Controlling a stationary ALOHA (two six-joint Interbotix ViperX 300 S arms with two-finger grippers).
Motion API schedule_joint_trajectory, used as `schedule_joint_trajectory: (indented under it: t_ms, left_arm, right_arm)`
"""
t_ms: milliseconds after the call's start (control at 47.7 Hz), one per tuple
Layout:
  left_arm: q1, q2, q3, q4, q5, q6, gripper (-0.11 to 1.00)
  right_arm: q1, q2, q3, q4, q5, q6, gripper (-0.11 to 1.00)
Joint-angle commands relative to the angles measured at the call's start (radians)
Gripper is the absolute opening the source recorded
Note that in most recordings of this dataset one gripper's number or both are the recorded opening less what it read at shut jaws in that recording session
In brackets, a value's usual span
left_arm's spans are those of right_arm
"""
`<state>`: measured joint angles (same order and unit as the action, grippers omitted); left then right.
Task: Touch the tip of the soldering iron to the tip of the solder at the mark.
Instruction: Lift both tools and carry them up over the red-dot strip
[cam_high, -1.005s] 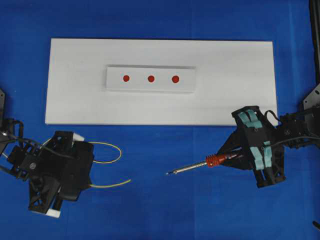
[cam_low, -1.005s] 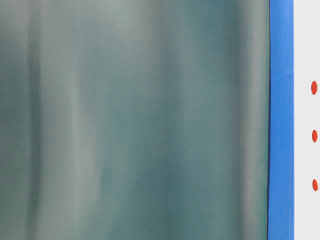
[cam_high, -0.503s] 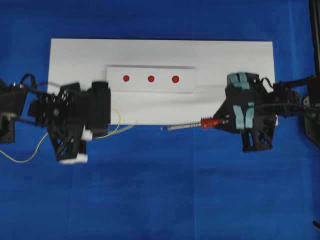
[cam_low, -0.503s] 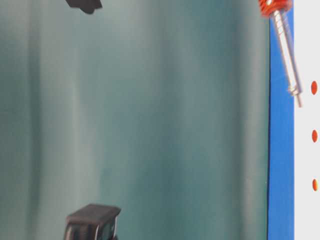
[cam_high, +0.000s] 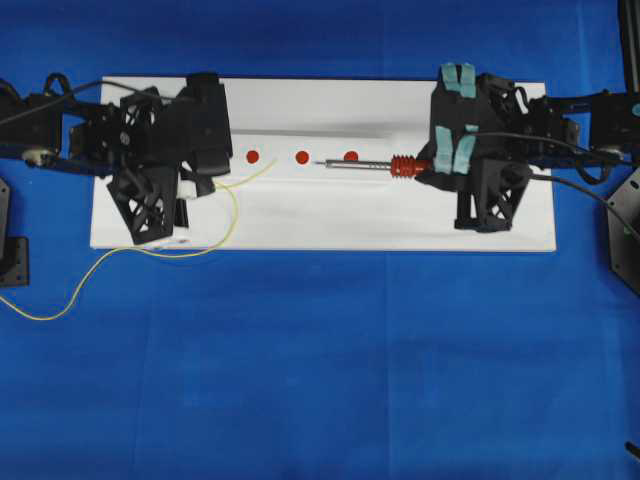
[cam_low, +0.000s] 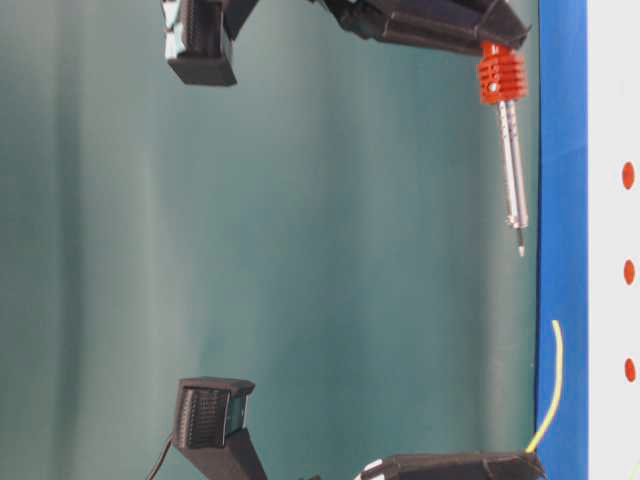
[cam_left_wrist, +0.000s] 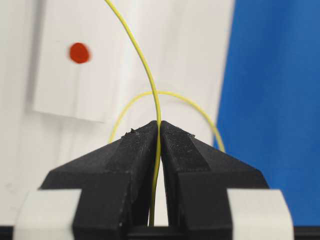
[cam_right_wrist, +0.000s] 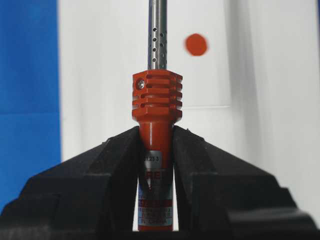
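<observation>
Left fingers (cam_left_wrist: 159, 150): pressed together on the solder (cam_left_wrist: 145, 70), the yellow wire running up between the two black tips.
Right fingers (cam_right_wrist: 156, 150): clamped on the red handle of the soldering iron (cam_right_wrist: 156, 105), just below its ribbed orange-red collar.
Left gripper (cam_high: 205, 165): over the left part of the white board (cam_high: 300, 215), beside the left-hand dot.
Right gripper (cam_high: 432, 168): over the right part of the board, facing the left one across the strip.
Solder, near part: loops down from the left gripper across the board's lower edge and trails onto the blue surface (cam_high: 320, 380) at lower left.
Solder, free end (cam_high: 262, 168): points toward the right, its tip just below and right of the left-hand dot; in the table-level view it rises from the left gripper, clear of the board.
Soldering iron (cam_high: 365, 165): lies level, silver shaft pointing left, passing just below the right-hand dot, its tip between the right-hand and middle dots.
Gap: iron tip and solder tip are apart, with the middle dot between them.
Iron height: in the table-level view the shaft (cam_low: 513, 170) sits off the board, not touching it.
Raised strip (cam_high: 300, 140): a white strip on the board bearing three red dots (cam_high: 302, 157) in a row.
</observation>
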<state>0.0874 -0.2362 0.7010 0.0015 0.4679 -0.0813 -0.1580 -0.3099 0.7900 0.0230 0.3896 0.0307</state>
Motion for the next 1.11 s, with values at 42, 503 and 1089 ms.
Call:
schedule_joint_trajectory:
  t_ms: [42, 503, 1089]
  left_arm:
    - [0.014, -0.020, -0.023, 0.003, -0.003, 0.006, 0.02]
    - [0.029, -0.031, -0.012, 0.002, 0.014, -0.011, 0.02]
    - [0.029, 0.017, 0.106, 0.002, -0.101, -0.060, 0.02]
  right_arm:
    - [-0.012, -0.003, -0.031, -0.009, -0.003, -0.002, 0.06]
    - [-0.012, -0.003, -0.023, -0.011, -0.003, 0.003, 0.06]
    - [-0.012, 0.008, -0.025, -0.009, -0.008, 0.003, 0.06]
